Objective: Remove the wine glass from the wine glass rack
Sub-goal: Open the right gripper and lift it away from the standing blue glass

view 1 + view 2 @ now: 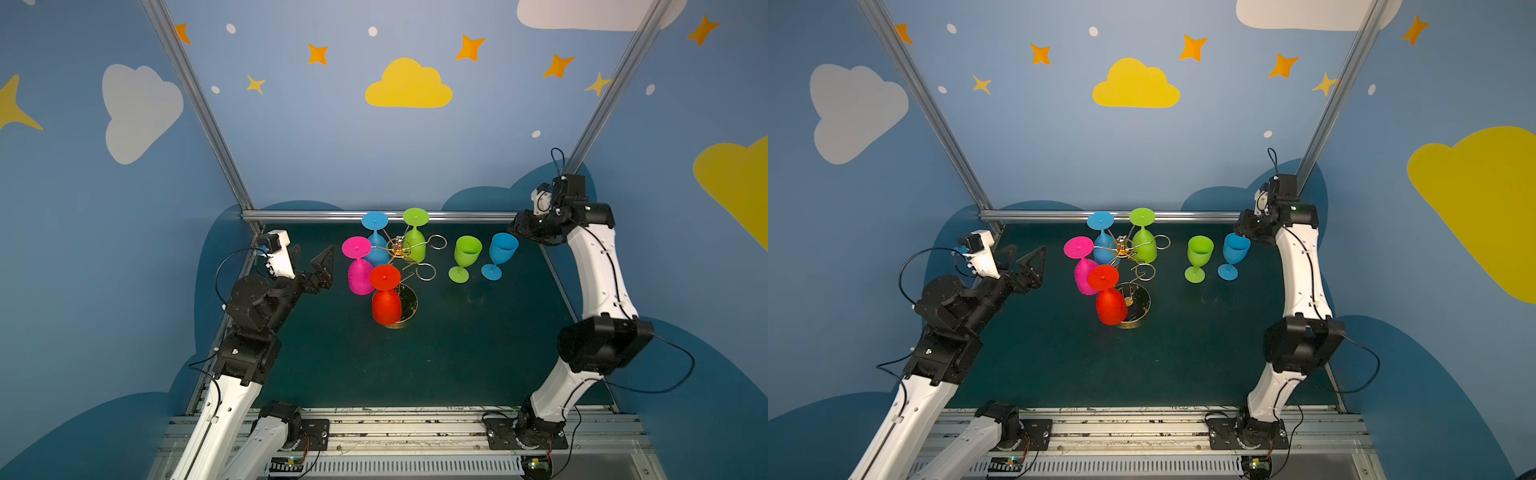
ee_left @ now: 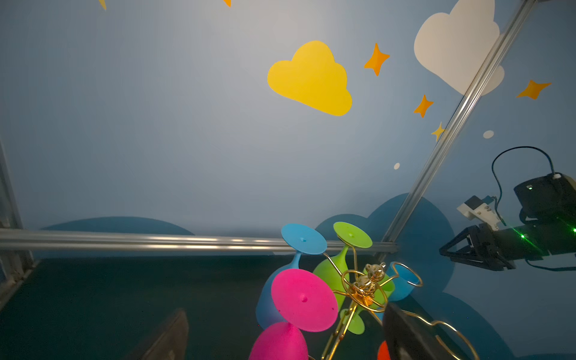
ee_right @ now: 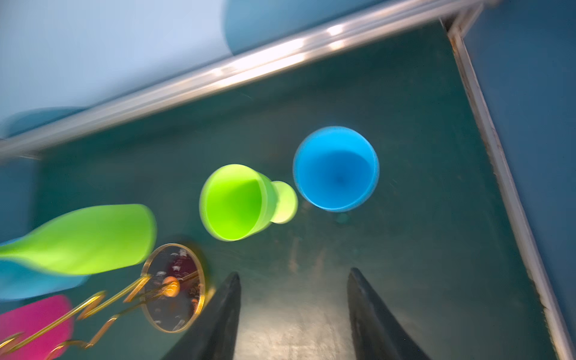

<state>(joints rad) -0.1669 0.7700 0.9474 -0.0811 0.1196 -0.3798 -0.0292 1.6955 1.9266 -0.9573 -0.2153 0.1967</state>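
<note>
figure: two-arm removal of goblets from a stand. the thin gold wire wine glass rack (image 1: 399, 248) with a round dark base stands at mid-width on the dark green surface (image 1: 457, 353), toward the far rail. four plastic goblets hang from it foot-up: a blue hanging goblet (image 1: 376, 246) and a green hanging goblet (image 1: 415, 246) on the far side, a pink hanging goblet (image 1: 360, 276) on the left and a red hanging goblet (image 1: 386, 306) nearest. two wire loops on the right side are bare. right of the rack, an upright green goblet (image 1: 467, 249) and an upright blue goblet (image 1: 503, 246) stand just beside each other on the surface.

the right claw (image 3: 296, 314) hangs above the upright blue goblet, jaws apart with nothing between them. the left claw (image 1: 311, 257) sits left of the pink hanging goblet, jaws wide apart and empty.

hazards, as judged:
- the right claw is close over the blue rim. a low sideways exit could clip it and tip that goblet into its green neighbour.
- the pink and red goblets hang close together, so a wide left approach may knock the red one.
- a goblet foot dragged against its loop, not slid out through the opening, could tilt or topple the light rack.
</note>
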